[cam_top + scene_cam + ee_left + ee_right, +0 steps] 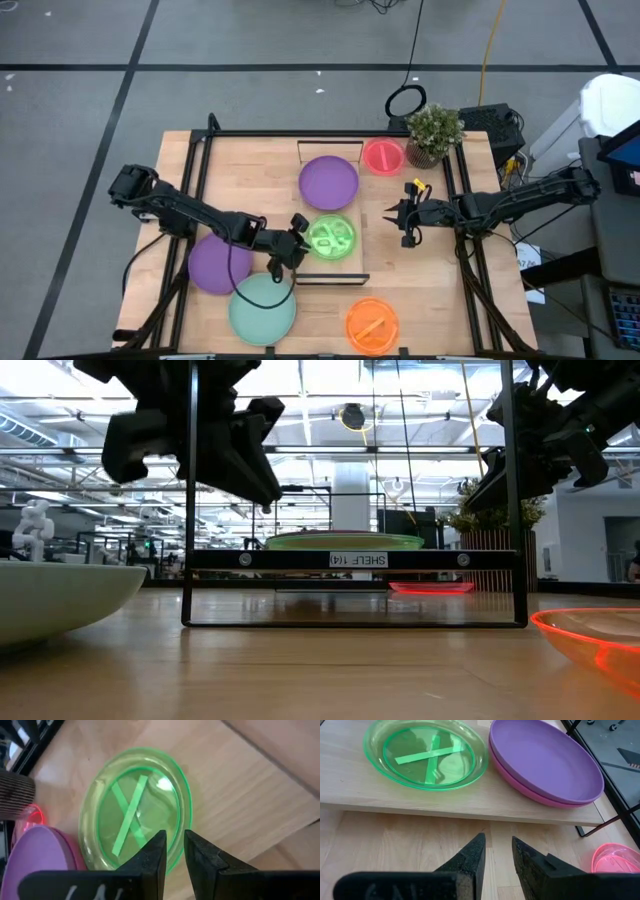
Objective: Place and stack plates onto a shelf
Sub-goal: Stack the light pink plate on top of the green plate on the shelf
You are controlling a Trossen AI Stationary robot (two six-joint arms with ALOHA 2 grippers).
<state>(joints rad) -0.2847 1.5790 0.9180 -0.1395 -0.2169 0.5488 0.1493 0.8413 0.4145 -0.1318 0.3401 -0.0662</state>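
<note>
Two plates stacked — a purple plate on top of a magenta plate — sit at the far end of the shelf, and a translucent lime-green plate lies flat on the same board nearer its front end, just beside the stack. The left gripper hangs at the shelf's left edge, right by the lime-green plate's rim; in the left wrist view its fingers stand a narrow gap apart above that rim and clasp nothing. The right gripper hovers over bare tabletop off the shelf's right side, its fingers slightly parted and empty, pointing toward the shelf. Off the shelf, a second purple plate lies on the table under the left arm, touching or overlapping a mint-green plate at the front edge. An orange plate rests near the front right, and a red-pink plate sits at the back — beside a small potted plant.
</note>
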